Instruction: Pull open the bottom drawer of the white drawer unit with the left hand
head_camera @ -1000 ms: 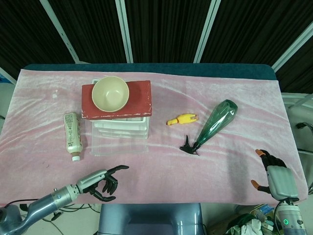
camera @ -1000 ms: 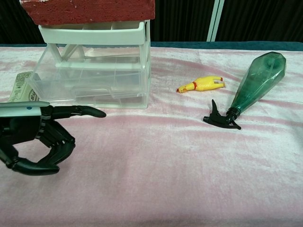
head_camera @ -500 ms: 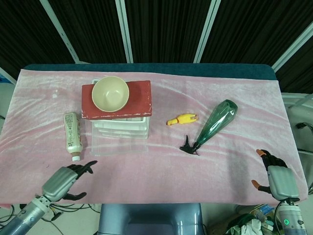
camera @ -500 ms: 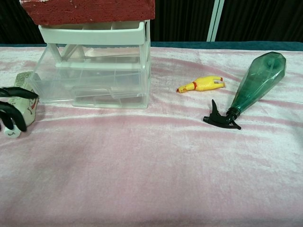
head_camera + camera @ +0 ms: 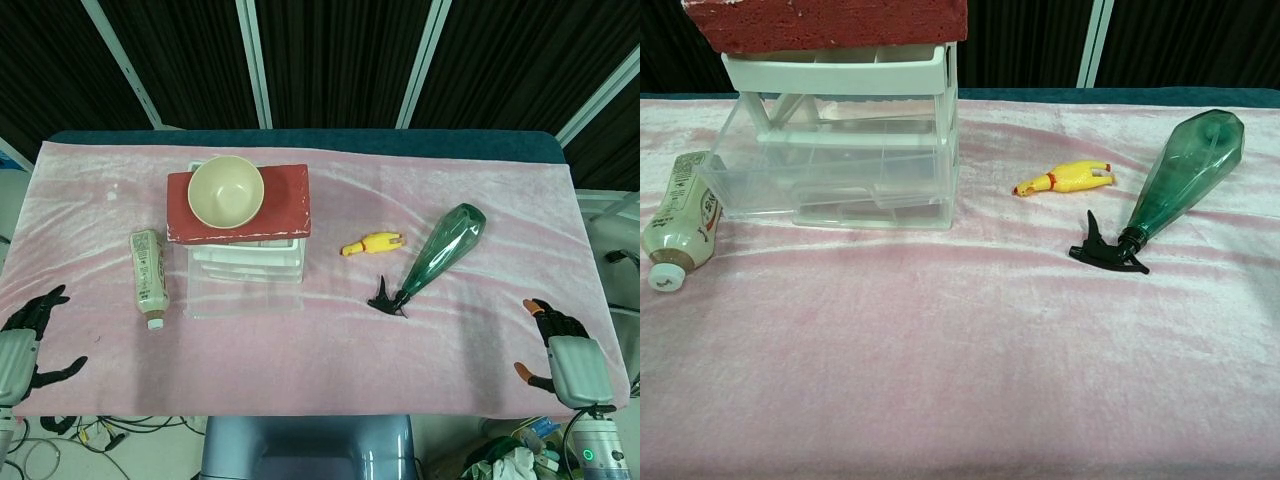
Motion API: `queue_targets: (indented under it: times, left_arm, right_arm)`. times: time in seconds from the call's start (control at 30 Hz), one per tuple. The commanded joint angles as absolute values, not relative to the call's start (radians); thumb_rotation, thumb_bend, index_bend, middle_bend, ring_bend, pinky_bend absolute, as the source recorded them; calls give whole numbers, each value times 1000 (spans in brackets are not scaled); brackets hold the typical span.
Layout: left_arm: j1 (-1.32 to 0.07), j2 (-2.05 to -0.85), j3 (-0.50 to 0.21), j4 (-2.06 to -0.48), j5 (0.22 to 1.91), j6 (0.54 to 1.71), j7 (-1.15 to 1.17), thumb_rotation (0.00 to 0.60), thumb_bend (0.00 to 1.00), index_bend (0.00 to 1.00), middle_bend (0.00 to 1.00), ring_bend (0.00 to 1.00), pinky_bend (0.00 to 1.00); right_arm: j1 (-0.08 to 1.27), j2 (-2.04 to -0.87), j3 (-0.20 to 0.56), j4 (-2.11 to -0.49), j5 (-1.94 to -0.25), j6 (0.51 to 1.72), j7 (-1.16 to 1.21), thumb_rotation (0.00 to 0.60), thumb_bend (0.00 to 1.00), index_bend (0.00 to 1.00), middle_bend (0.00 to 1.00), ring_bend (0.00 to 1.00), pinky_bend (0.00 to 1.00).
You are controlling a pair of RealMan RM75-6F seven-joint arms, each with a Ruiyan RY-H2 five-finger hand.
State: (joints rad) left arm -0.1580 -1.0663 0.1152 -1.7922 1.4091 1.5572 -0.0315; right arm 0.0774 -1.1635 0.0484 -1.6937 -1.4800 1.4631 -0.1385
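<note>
The white drawer unit [image 5: 246, 262] [image 5: 840, 70] stands left of the table's middle. A clear drawer [image 5: 243, 290] [image 5: 830, 165] low in the unit juts forward toward the table's front. My left hand [image 5: 25, 342] hangs at the far left front edge of the table, well away from the unit. Its fingers are spread and it holds nothing; the chest view does not show it. My right hand [image 5: 558, 348] sits at the right front corner, empty, fingers apart.
A red block [image 5: 285, 200] [image 5: 830, 20] with a cream bowl [image 5: 226, 190] lies on top of the unit. A squeeze bottle [image 5: 149, 274] [image 5: 680, 215] lies left of it. A yellow rubber chicken [image 5: 371, 243] [image 5: 1065, 178] and a green spray bottle [image 5: 440, 250] [image 5: 1180, 175] lie to the right.
My left hand has pulled back from in front of the drawer unit to the far left table edge and left the chest view. The right hand has stayed put.
</note>
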Motion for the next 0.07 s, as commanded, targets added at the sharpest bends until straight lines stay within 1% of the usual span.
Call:
queue_targets:
  times: [0.03,0.07]
  left_arm:
    - [-151,-1054,99,-1779,1409,1534,-57,600,153,14,189,92,181]
    - [-151,-1051,97,-1778,1408,1526,-62,600,154,14,189,91,179]
  right_arm:
    - [73,-1176,45,-1671,-1502,1479,-128,600,89,160,122,187,203]
    - [74,-1177,45,-1669,-1503,1479,-129,600,88,160,122,187,203]
